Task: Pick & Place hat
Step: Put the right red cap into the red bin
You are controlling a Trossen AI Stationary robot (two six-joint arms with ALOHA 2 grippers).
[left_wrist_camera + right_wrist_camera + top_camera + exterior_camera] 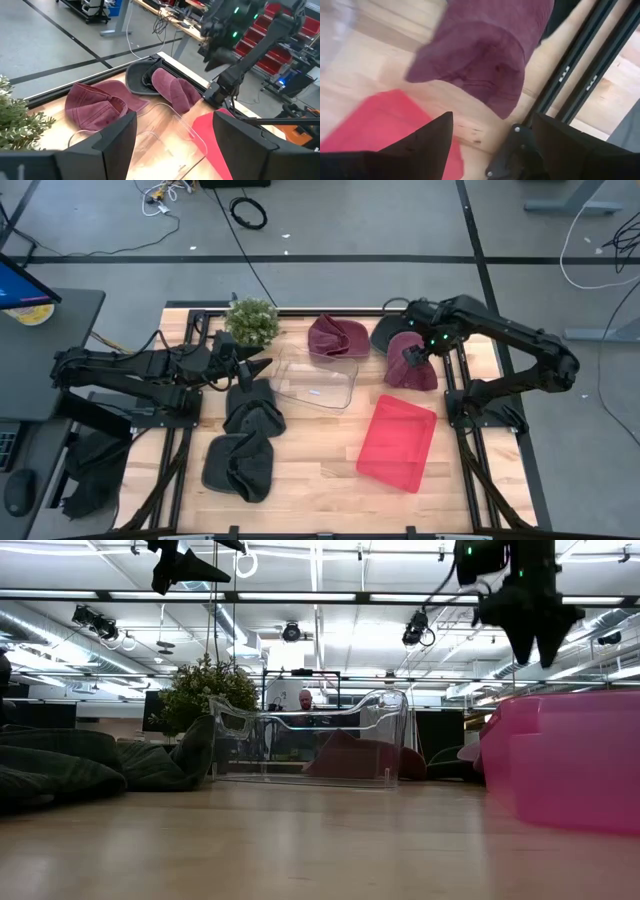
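Approach step: right claw (pixel 413 356), released, hovers above maroon hat (pixel 410 365); the next move calls for descent and clenching. Left claw (pixel 262 367) waits, released, beside clear bin (pixel 318 380)

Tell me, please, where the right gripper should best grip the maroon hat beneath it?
Probably from straight above, on the hat's raised crown fold. It lies crumpled against the dark hat, and the right gripper already hovers open over it. A pinch across the soft ridge suits better than the flat brim.
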